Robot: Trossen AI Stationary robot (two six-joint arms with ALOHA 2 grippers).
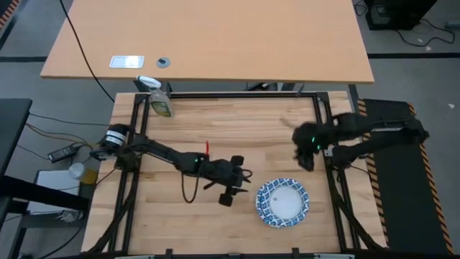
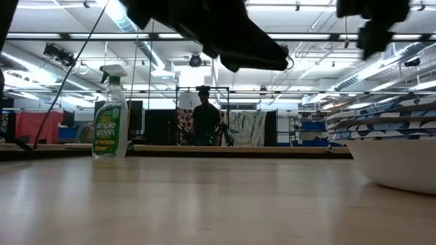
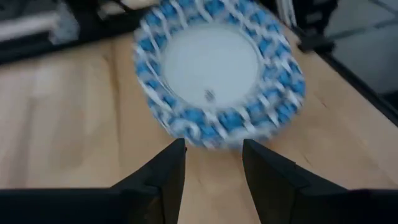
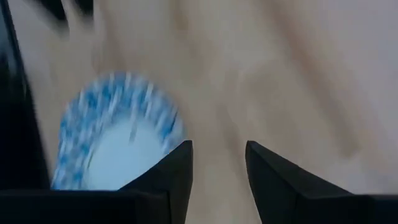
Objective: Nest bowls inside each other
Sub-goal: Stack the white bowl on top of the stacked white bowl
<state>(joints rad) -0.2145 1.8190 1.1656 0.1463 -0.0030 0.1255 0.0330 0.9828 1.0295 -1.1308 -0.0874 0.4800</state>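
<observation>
Fingers point(image 3: 171, 177) of left gripper point(image 1: 236, 183) parted, empty, just beside bowls point(image 1: 282, 201). Right gripper point(image 4: 217, 180) parted, empty, raised well apart. Bowls look nested in one stack, front right of table point(image 1: 215, 137). Probably done; count unclear.

The only legible writing is on the spray bottle point(image 2: 110, 116): its green label reads "simple green", with a smaller line beneath it that looks like "All-Purpose Cleaner" but is too small to be sure of. The bottle stands upright at the table's far edge, well apart from the left gripper point(image 1: 233, 188) and farther still from the right gripper point(image 1: 306, 160). A white card point(image 1: 126, 62) on the desk beyond carries nothing readable.
</observation>
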